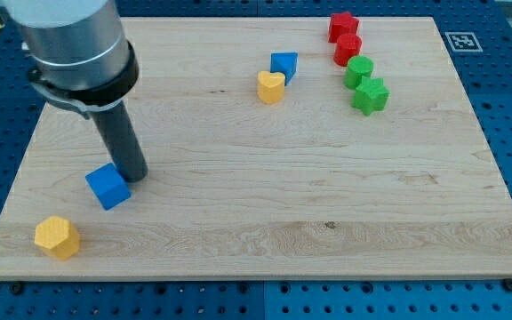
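Sitting nearest, at the view's bottom left on the pale wooden tabletop board (pixel 327 196): a yellow hexagonal block (pixel 57 237), close to the board's corner and apart from everything else.

Lying just above and to its right: a blue cube (pixel 108 187), turned corner-on. Standing against the cube's upper right side: my tip (pixel 135 176), touching or all but touching; not possible to tell which. No grasping tool being carried, only the straight dark rod, so nothing spreading, closing or pinching.

Resting further off, near the view's top centre: a yellow heart-shaped block (pixel 271 87) touching a blue triangular block (pixel 284 65). Standing beyond, at the top right: a green star-shaped block (pixel 370 95) in front of a green rounded block (pixel 359 71), then a red rounded block (pixel 348 49) and a red star-shaped block (pixel 341 25), lined up on the tabletop in a near-touching row.

Judging the risks: contact sitting off the cube's centre, so likely spinning it or slipping past a corner; pushing down-left risking a knock into the yellow hexagonal block, itself lying near the edge and liable to go over.
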Motion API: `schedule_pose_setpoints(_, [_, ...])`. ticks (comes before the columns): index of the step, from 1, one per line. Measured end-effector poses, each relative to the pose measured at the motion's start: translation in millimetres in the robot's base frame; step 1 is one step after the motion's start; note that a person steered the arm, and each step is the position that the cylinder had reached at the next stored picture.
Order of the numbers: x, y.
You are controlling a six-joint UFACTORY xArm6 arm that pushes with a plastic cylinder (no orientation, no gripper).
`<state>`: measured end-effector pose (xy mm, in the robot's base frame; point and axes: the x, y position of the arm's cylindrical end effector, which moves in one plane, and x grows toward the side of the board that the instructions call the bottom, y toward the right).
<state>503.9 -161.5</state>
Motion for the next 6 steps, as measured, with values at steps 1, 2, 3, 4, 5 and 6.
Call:
schedule_pose_setpoints(1, [6,-17])
schedule_pose_setpoints(2, [13,-29])
schedule_pose_setpoints(3, [8,-31])
schedule_pose_setpoints(4, [-27,12])
schedule_pose_setpoints(5, [-37,79])
schedule_pose_setpoints(6, [-37,159])
